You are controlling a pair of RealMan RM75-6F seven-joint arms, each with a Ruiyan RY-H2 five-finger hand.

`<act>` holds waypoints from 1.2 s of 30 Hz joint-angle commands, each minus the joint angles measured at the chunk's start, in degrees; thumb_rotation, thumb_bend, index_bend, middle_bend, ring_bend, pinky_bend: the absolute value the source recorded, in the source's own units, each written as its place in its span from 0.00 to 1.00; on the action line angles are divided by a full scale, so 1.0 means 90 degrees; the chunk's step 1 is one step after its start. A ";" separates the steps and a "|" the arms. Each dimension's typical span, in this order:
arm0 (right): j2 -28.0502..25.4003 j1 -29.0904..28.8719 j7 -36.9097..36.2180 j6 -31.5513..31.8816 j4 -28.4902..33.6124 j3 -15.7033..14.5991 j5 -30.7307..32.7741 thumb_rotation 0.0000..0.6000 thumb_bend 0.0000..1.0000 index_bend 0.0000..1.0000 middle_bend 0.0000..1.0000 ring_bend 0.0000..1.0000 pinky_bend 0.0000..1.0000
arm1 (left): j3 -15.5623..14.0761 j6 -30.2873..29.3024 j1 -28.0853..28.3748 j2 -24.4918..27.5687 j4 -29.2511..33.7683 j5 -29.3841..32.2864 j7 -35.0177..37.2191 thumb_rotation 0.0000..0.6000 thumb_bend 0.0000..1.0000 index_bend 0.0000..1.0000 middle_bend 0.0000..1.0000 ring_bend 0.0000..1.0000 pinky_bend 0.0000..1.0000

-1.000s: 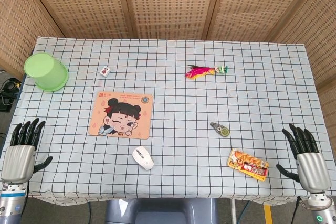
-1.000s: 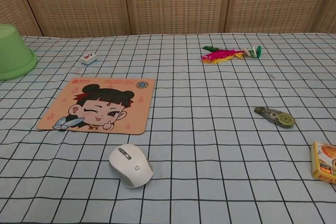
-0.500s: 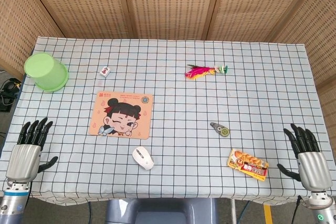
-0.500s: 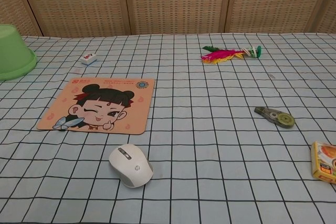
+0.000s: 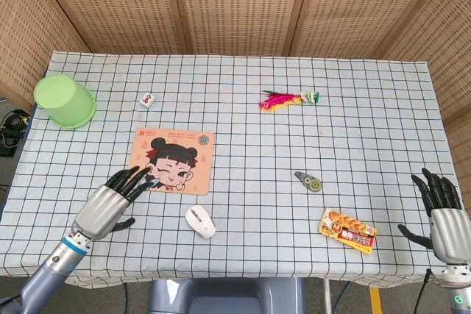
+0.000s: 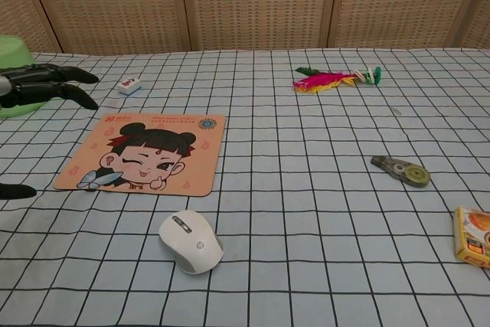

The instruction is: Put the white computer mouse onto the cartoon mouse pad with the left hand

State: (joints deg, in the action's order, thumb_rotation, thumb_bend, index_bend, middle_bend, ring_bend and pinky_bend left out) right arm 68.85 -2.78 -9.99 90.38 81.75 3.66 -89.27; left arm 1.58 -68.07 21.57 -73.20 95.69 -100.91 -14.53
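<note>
Head view shows the left hand point(image 5: 110, 202) low over the table, fingers spread and straight, holding nothing, fingertips reaching over the near left corner of the mouse pad point(image 5: 171, 161). White mouse point(image 5: 199, 221) sits on the checked cloth point(image 5: 250, 137), just beside the pad's near right corner, off it, not touched. Hand is to the left of the mouse, a clear gap between them. Right hand point(image 5: 444, 213) sits at the far right table edge, fingers apart, empty, well away from the job.

Chest view: only the dark fingers of the left hand point(image 6: 38, 86) poke in at the left edge, plus the thumb tip lower down; mouse point(image 6: 191, 241) in front of the pad point(image 6: 145, 152), buttons pointing to the pad.

Risks, as a guess:
- Mouse shell is smooth and rounded, so a loose side grip could let it squirt out or spin away.
- Fingers are already over the pad corner, so a low sweep toward the mouse could drag or ruck the thin pad.
- Coming down too flat could shove the mouse toward the near table edge rather than grasp it.

Also around: green bowl point(image 5: 64, 100), small tile point(image 5: 147, 98), feather toy point(image 5: 287, 99), correction tape point(image 5: 309, 180), snack packet point(image 5: 347, 230), all well apart from the path.
</note>
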 commanded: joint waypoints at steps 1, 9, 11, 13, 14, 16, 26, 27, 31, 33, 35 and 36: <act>-0.0023 0.0003 -0.0066 -0.0016 -0.0020 0.0027 0.0048 1.00 0.08 0.12 0.00 0.00 0.00 | 0.0082 0.0468 0.0382 -0.0073 0.0165 0.0114 -0.0110 1.00 0.03 0.19 0.03 0.05 0.16; -0.0077 0.0011 -0.0255 -0.0060 -0.0065 0.0092 0.0176 1.00 0.08 0.12 0.00 0.00 0.00 | 0.0175 0.1274 0.0973 -0.0383 0.0163 0.0352 -0.0384 1.00 0.03 0.20 0.05 0.06 0.16; -0.0086 0.0015 -0.0287 -0.0067 -0.0074 0.0102 0.0198 1.00 0.07 0.12 0.00 0.00 0.00 | 0.0179 0.1442 0.1083 -0.0458 0.0142 0.0421 -0.0469 1.00 0.03 0.20 0.05 0.06 0.16; -0.0098 0.0016 -0.0327 -0.0078 -0.0084 0.0118 0.0228 1.00 0.08 0.12 0.00 0.00 0.00 | 0.0184 0.1653 0.1222 -0.0581 0.0090 0.0525 -0.0610 1.00 0.03 0.20 0.05 0.06 0.16; -0.0110 0.0021 -0.0364 -0.0082 -0.0089 0.0136 0.0260 1.00 0.08 0.12 0.00 0.00 0.00 | 0.0184 0.1838 0.1325 -0.0702 0.0039 0.0618 -0.0677 1.00 0.03 0.20 0.05 0.06 0.16; -0.0122 0.0024 -0.0400 -0.0085 -0.0093 0.0148 0.0280 1.00 0.07 0.12 0.00 0.00 0.00 | 0.0205 0.1978 0.1410 -0.0812 -0.0025 0.0733 -0.0729 1.00 0.03 0.20 0.05 0.06 0.16; -0.0184 0.0046 -0.0589 -0.0103 -0.0126 0.0208 0.0375 1.00 0.08 0.13 0.00 0.00 0.00 | 0.0254 0.2588 0.1828 -0.1444 -0.0394 0.1427 -0.1232 1.00 0.03 0.21 0.05 0.06 0.16; -0.0187 0.0047 -0.0597 -0.0103 -0.0127 0.0209 0.0376 1.00 0.08 0.13 0.00 0.00 0.00 | 0.0253 0.2602 0.1844 -0.1462 -0.0400 0.1465 -0.1264 1.00 0.03 0.21 0.05 0.06 0.16; -0.0204 0.0059 -0.0648 -0.0090 -0.0129 0.0225 0.0390 1.00 0.08 0.12 0.00 0.00 0.00 | 0.0222 0.2664 0.1913 -0.1542 -0.0427 0.1626 -0.1430 1.00 0.03 0.21 0.05 0.06 0.16; -0.0219 0.0067 -0.0686 -0.0084 -0.0126 0.0232 0.0397 1.00 0.08 0.12 0.00 0.00 0.00 | 0.0209 0.2705 0.1957 -0.1617 -0.0473 0.1737 -0.1524 1.00 0.03 0.21 0.05 0.06 0.16; -0.0228 0.0072 -0.0710 -0.0074 -0.0124 0.0237 0.0395 1.00 0.07 0.12 0.00 0.00 0.00 | 0.0213 0.2721 0.1992 -0.1690 -0.0516 0.1855 -0.1577 1.00 0.03 0.21 0.05 0.06 0.17; -0.0231 0.0073 -0.0716 -0.0072 -0.0123 0.0238 0.0393 1.00 0.07 0.12 0.00 0.00 0.00 | 0.0215 0.2729 0.2004 -0.1712 -0.0530 0.1896 -0.1593 1.00 0.03 0.21 0.05 0.06 0.17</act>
State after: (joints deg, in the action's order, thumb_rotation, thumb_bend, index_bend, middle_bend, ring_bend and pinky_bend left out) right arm 66.78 -2.13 -16.43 89.72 80.63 5.79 -85.73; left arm 3.51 -43.67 39.38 -88.27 91.17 -84.27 -28.60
